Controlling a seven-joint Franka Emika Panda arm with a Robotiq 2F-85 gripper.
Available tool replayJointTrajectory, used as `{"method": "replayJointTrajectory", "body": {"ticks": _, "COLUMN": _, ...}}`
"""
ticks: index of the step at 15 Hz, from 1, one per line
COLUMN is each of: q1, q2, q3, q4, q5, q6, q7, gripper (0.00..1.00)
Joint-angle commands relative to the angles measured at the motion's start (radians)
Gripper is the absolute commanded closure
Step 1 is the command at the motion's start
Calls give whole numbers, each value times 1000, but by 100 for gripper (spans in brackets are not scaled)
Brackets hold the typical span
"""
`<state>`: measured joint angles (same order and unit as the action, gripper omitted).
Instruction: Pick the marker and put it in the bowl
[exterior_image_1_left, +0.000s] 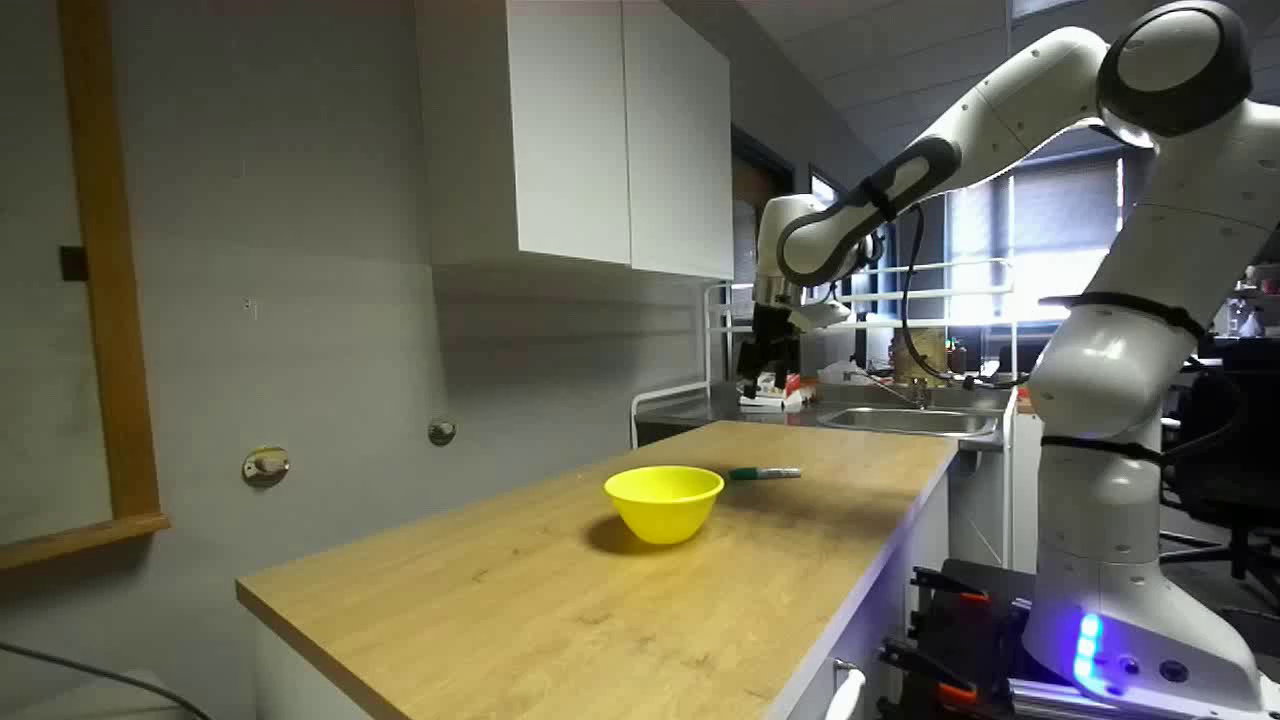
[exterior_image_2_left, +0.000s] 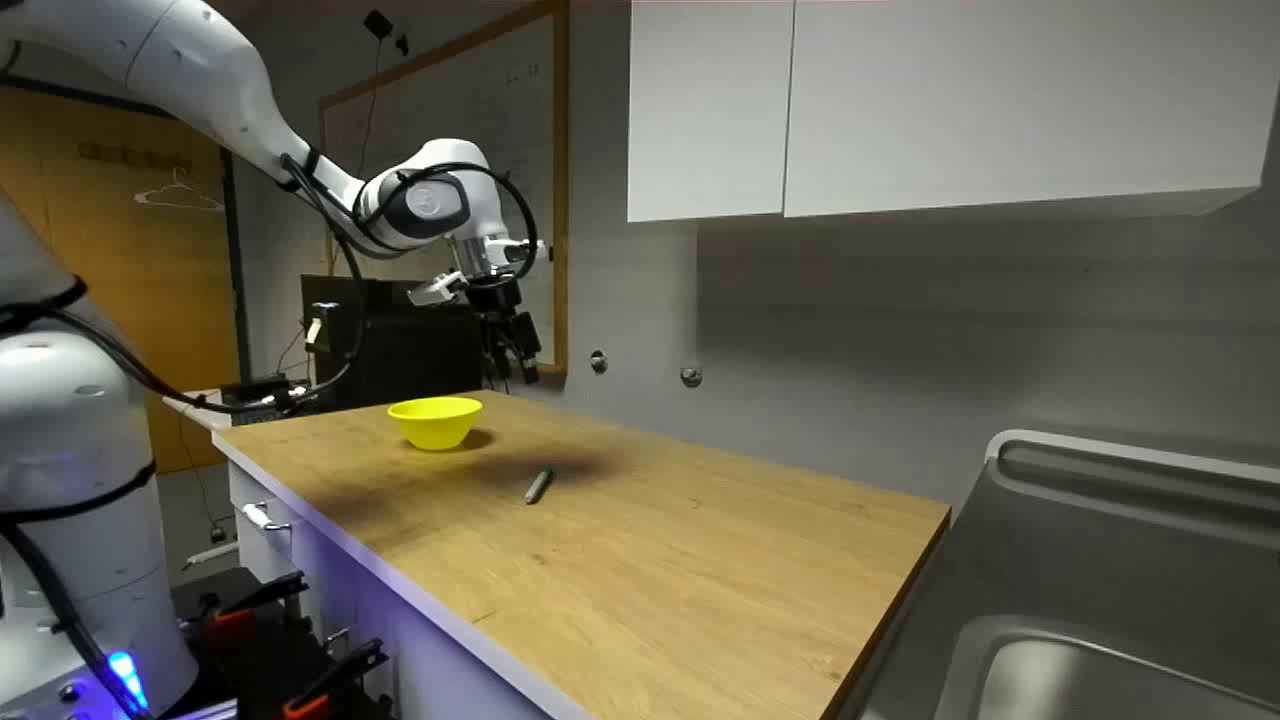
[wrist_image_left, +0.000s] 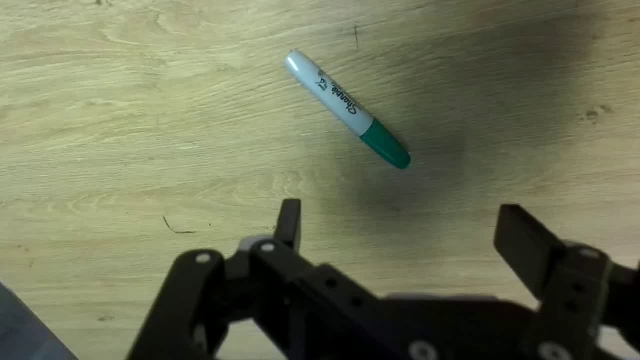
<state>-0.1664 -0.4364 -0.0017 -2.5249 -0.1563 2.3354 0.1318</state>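
The marker (wrist_image_left: 348, 109) has a whitish-grey body and a green cap. It lies on the wooden table, also seen in both exterior views (exterior_image_1_left: 765, 473) (exterior_image_2_left: 540, 486). The small yellow bowl (exterior_image_1_left: 664, 505) stands upright near the marker on the same table, and it shows in an exterior view (exterior_image_2_left: 436, 425). The bowl is out of the wrist view. My gripper (wrist_image_left: 400, 207) is open, with nothing between its fingers. It hangs well above the table, pointing down (exterior_image_1_left: 766, 383) (exterior_image_2_left: 515, 370). In the wrist view the marker lies ahead of the fingertips, its green cap nearest them.
The wooden table (exterior_image_1_left: 520, 600) runs along a grey wall. White wall cabinets (exterior_image_2_left: 950, 100) hang above it. A metal sink (exterior_image_2_left: 1060, 670) adjoins one table end. A white rack (exterior_image_1_left: 672, 392) and small items stand by the sink. The robot base stands beside the table.
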Motion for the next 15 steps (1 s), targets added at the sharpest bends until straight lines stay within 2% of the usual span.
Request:
{"method": "replayJointTrajectory", "body": {"ticks": 1, "q1": 10, "q2": 0, "q3": -9, "q4": 2, "q5": -5, "q6": -4, "q7": 3, "gripper": 0}}
{"method": "replayJointTrajectory", "body": {"ticks": 9, "q1": 9, "q2": 5, "q3": -8, "q4": 3, "q5": -17, "q6": -3, "q7": -9, "gripper": 0}}
{"method": "replayJointTrajectory", "body": {"ticks": 15, "q1": 8, "q2": 70, "q3": -36, "q4": 10, "q5": -123, "q6": -69, "q7": -198, "gripper": 0}}
